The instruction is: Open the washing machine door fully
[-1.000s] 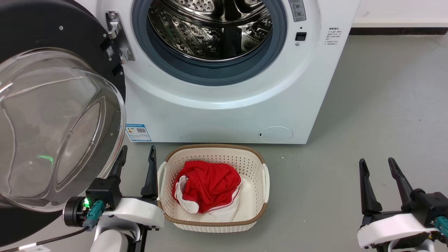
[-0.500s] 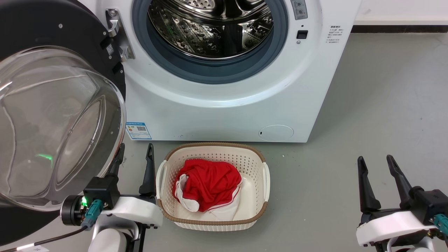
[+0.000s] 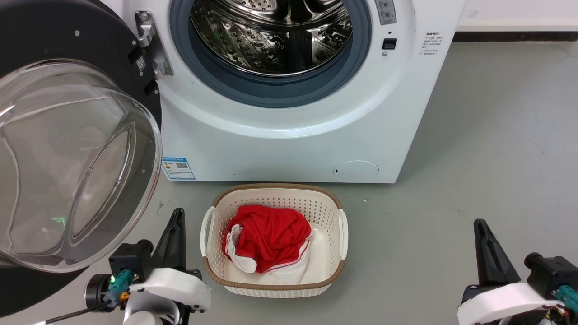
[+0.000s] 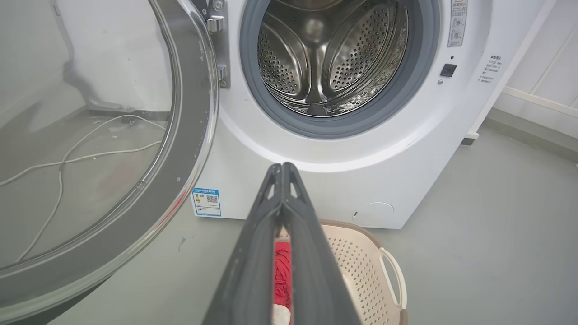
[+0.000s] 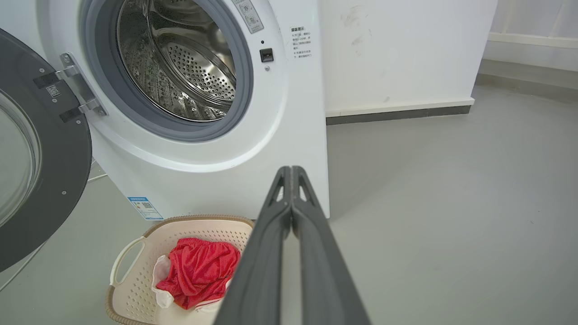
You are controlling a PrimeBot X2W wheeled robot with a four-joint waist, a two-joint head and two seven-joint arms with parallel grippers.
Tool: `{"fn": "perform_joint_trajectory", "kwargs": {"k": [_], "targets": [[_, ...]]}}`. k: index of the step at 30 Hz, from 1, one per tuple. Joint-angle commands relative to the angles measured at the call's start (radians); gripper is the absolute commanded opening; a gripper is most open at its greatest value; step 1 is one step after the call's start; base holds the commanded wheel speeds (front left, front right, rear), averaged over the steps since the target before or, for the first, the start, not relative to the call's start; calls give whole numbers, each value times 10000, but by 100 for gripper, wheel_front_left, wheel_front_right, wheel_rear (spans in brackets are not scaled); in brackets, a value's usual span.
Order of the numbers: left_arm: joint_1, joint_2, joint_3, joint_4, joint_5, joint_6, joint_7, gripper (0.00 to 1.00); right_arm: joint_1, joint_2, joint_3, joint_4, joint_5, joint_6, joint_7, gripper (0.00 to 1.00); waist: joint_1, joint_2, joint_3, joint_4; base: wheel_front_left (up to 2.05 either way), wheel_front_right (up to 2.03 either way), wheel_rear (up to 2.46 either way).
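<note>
the door (image 3: 67,149) stands swung wide out to the left of the machine (image 3: 289,149), glass bowl bulging toward me and the drum (image 3: 271,36) mouth bare. i judge it as good as fully open. my left gripper (image 3: 177,215) is closed on nothing, fingers pressed together, well above the floor just right of the door's rim and higher than the basket (image 3: 275,186). my right gripper (image 3: 480,225) is closed and empty too, well off to the right.

the risk sits on my left side. if i lift that arm carelessly it could catch the rim and knock the door back toward the machine. should the hinge have more travel, pushing on the curved glass with closed fingers could slip off.
</note>
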Motion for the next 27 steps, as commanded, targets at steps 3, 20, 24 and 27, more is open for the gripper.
{"fn": "perform_joint_trajectory", "kwargs": {"k": [3, 20, 24, 27], "targets": [[-217, -24, 188, -146, -704, -111, 168, 0, -204, -55, 12, -75, 830, 0, 97, 0, 0, 0, -19, -3, 0, 0, 0], [-159, -207, 647, -168, -3607, -440, 905, 0, -530, -173, 33, 294, 4080, -2, 583, 0, 0, 0, -123, -28, 0, 0, 0], [-152, -246, 751, -166, -4212, -511, 1061, 0, -583, -191, 29, 368, 4749, -2, 689, 0, 0, 0, -148, -34, 0, 0, 0], [-147, -275, 823, -164, -4646, -558, 1176, 0, -620, -202, 24, 425, 5228, -2, 771, 0, 0, 0, -167, -39, 0, 0, 0]]}}
